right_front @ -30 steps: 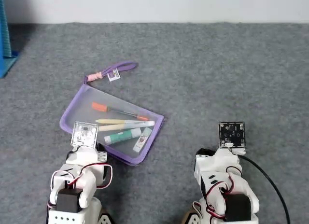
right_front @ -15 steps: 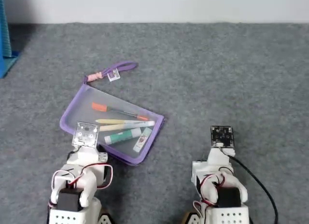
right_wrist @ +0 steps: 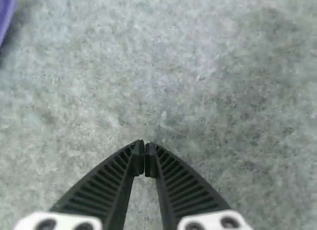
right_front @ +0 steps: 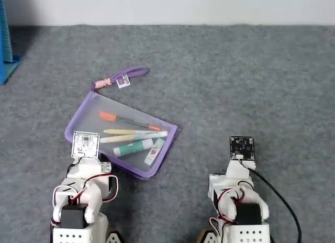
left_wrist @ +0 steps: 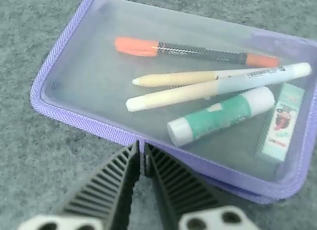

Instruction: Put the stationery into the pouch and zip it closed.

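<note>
Grey felt-like cloth covers the desk (right_front: 235, 75), which runs back to a pale wall (right_front: 167, 7); a blue object (right_front: 4, 39) stands at the desk's far left edge.

From the high view, the pouch (right_front: 86, 114), translucent with purple trim, lies at an angle on the left half of the desk. Its purple wrist strap (right_front: 131, 73) trails from the far corner. The left arm (right_front: 84, 190) sits just behind the pouch's near edge, and the right arm (right_front: 238, 201) is well apart from it over bare cloth.

The left wrist view gives the contents up close. Through the pouch's clear face (left_wrist: 84, 56) lie an orange-capped pen (left_wrist: 198, 51), a yellow pen (left_wrist: 183, 79), a white and yellow marker (left_wrist: 218, 86), a green glue stick (left_wrist: 223, 113) and an eraser (left_wrist: 280, 121) in a mint sleeve. Whether the zip is closed cannot be told. The left pincer (left_wrist: 142, 158) has its tips pressed together right at the pouch's purple border, with nothing seen between them.

The right wrist view shows the right pincer (right_wrist: 144, 158) likewise closed tight and holding nothing, above plain grey cloth, with a sliver of purple trim (right_wrist: 4, 12) at the corner.
</note>
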{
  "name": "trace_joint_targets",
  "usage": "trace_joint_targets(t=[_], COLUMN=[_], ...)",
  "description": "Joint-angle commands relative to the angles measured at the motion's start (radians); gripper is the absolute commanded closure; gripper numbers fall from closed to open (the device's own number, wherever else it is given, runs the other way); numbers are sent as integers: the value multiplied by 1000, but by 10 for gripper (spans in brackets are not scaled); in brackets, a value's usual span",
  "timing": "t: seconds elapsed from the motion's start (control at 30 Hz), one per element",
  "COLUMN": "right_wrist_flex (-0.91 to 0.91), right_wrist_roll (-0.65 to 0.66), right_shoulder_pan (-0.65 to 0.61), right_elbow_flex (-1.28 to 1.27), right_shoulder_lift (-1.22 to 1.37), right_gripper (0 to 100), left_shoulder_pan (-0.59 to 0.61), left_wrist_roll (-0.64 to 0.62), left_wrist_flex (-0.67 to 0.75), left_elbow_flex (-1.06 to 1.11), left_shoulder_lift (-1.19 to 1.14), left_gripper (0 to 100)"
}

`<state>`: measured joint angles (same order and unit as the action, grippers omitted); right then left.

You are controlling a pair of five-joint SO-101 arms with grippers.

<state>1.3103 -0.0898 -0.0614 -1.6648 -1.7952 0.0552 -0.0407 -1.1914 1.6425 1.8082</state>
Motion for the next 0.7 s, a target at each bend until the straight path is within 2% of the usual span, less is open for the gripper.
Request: trace_joint_targets(t=[0.0,0.2,0.37,0.67], right_wrist_flex=[-5,-5,-5,-5], right_wrist_roll=[-11,-11,-11,-11], right_shoulder_pan=[5,5,5,2], right_elbow_flex=[-17,-17,-17,-17], right_shoulder_lift=[-18,-18,-18,-18], right_gripper=[990,990,990,990], left_shoulder_pan=[3,2,9,9], left_wrist_roll=[9,8,12,11], left_wrist_flex=[28,17,-72,-71], left_elbow_flex=[-1,41,41,41], left_shoulder_lift=[15,15,15,15], left_gripper=[988,988,988,988])
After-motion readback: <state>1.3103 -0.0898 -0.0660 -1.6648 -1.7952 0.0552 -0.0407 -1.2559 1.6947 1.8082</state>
